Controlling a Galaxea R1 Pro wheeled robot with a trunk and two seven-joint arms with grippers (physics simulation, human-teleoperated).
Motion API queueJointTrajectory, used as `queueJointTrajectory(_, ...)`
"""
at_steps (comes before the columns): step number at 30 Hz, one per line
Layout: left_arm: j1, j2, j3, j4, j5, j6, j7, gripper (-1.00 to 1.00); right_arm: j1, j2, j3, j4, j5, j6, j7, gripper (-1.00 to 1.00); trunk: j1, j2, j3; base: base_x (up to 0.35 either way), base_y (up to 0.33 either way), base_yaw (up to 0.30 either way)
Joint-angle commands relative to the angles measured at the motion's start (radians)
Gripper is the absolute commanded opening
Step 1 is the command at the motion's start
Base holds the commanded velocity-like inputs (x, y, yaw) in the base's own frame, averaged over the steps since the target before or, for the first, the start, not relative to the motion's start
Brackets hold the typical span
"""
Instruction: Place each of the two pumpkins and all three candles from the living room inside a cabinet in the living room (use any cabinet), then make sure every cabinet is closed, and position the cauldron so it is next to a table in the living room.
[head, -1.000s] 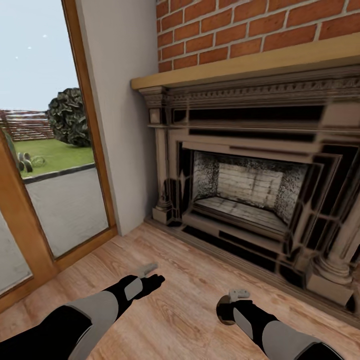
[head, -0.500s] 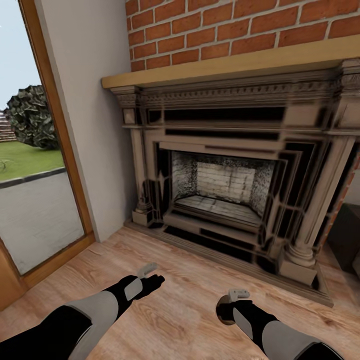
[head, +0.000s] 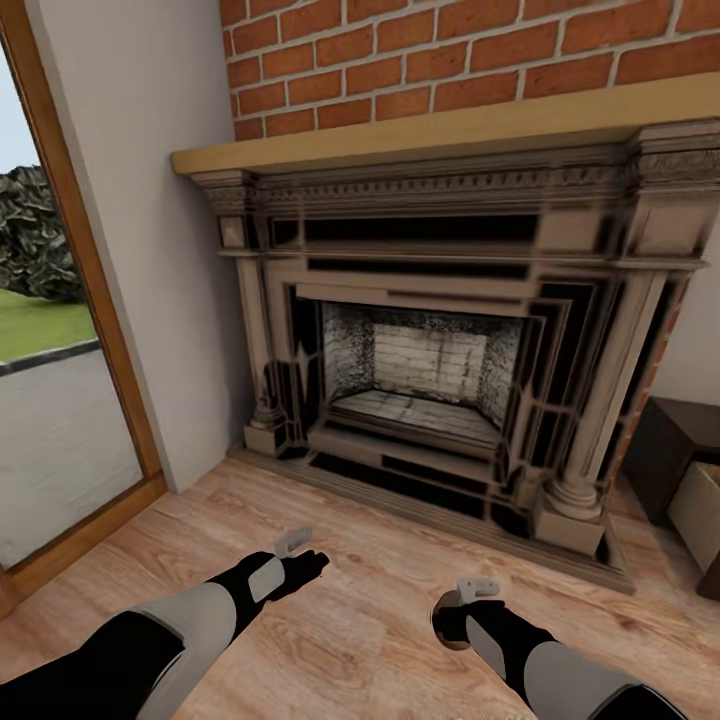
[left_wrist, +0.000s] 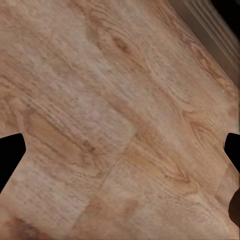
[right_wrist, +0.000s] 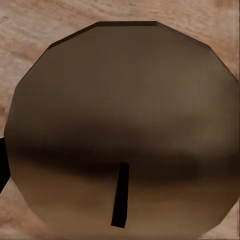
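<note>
Brown candle (right_wrist: 122, 130) pinched in right gripper (head: 462, 608); left gripper (head: 300, 560) spread, empty; carry level toward cabinet (head: 672, 445).

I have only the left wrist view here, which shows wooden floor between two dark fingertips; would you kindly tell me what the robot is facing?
Observer: The head view shows a stone fireplace straight ahead, set under a red brick wall.
Operator: Thank you. Is there anything at the right gripper?
Observer: Yes. The right gripper has a round, dark grey-brown candle at its jaws. The right wrist view looks down on the candle's flat top and its short dark wick.
</note>
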Motion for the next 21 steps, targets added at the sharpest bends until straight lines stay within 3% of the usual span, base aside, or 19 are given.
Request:
queueJointTrajectory(1, -0.001, 0.000, -0.008, 0.001, 0.010, 0.002, 0.001, 1.00, 0.000, 0.000, 0.009, -0.002, -0.009, 0.005, -0.006, -1.00, 0.000, 0.000, -0.001, 0.000, 0.000, -0.288)
queueJointTrajectory(21, -0.001, 0.000, -0.008, 0.003, 0.010, 0.002, 0.001, 1.00, 0.000, 0.000, 0.008, -0.002, -0.009, 0.005, -0.006, -1.00, 0.000, 0.000, 0.000, 0.000, 0.000, -0.295)
